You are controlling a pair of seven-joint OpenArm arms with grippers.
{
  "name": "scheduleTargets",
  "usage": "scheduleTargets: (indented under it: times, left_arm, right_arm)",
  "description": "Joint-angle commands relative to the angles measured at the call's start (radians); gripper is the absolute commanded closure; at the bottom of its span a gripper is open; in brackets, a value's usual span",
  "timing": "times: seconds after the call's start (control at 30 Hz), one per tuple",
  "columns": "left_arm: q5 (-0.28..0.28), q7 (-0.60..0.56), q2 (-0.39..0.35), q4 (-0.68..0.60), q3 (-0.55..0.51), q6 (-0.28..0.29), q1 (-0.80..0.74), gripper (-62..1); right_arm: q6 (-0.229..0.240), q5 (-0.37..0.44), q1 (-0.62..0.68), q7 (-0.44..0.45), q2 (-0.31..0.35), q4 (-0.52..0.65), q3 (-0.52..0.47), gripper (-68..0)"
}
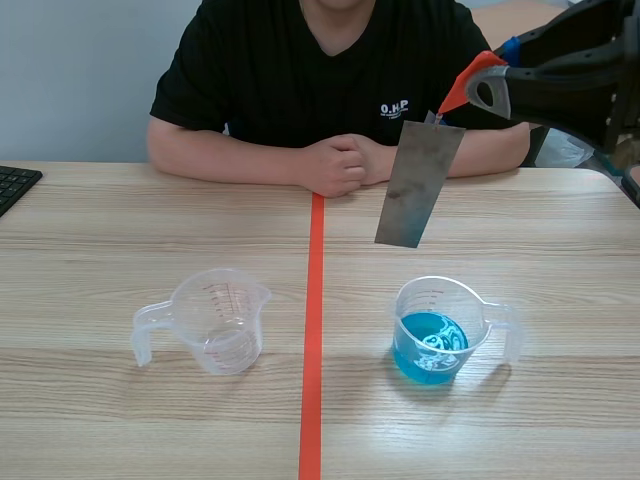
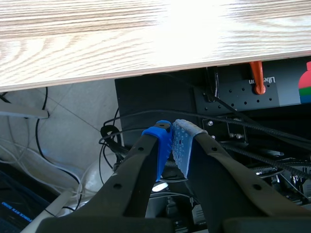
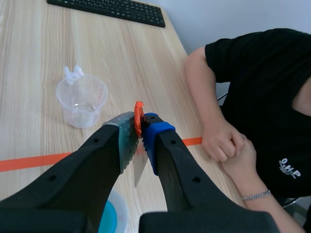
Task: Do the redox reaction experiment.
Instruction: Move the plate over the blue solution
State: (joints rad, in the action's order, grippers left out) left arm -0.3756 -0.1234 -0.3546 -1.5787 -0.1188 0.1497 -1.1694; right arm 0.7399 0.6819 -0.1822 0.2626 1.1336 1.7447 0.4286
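My right gripper (image 1: 497, 72) is raised at the far right, shut on an orange clip (image 1: 466, 80) from which a grey metal plate (image 1: 418, 185) hangs. The plate hangs above and slightly behind a clear beaker of blue liquid (image 1: 437, 335). In the right wrist view the clip (image 3: 138, 114) is pinched between the gripper's pads (image 3: 140, 132), the plate (image 3: 140, 169) shows below them, and the blue beaker (image 3: 111, 216) lies beneath. An empty clear beaker (image 1: 215, 320) stands left of the orange line. My left gripper (image 2: 171, 141) is shut on nothing, below the table edge (image 2: 146, 73).
A person sits across the table with clasped hands (image 1: 340, 162) resting on it, close behind the plate. A black keyboard (image 1: 15, 185) lies at the far left edge. Cables and equipment sit under the table near the left gripper.
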Motion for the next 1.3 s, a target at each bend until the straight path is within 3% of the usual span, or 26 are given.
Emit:
scheduleTargets:
  times: [0.0,0.5,1.0,1.27]
  left_arm:
    - [-0.002,-0.008,0.005,-0.01,0.003,0.002,-0.011,-4.6]
    - [-0.002,-0.008,0.005,-0.01,0.003,0.002,-0.011,-4.6]
    - [-0.002,-0.008,0.005,-0.01,0.003,0.002,-0.01,-4.6]
    - [-0.002,-0.011,0.005,-0.01,0.003,0.002,-0.01,-4.6]
  right_arm:
    - [0.006,0.014,-0.005,-0.007,-0.005,0.003,-0.034,-1.6]
    - [0.006,-0.01,0.198,-0.156,-0.212,0.015,-0.363,-1.5]
    - [0.006,-0.009,0.383,-0.166,-0.211,0.163,-0.394,-1.5]
    - [0.006,-0.01,0.535,-0.137,-0.211,0.22,-0.501,-1.5]
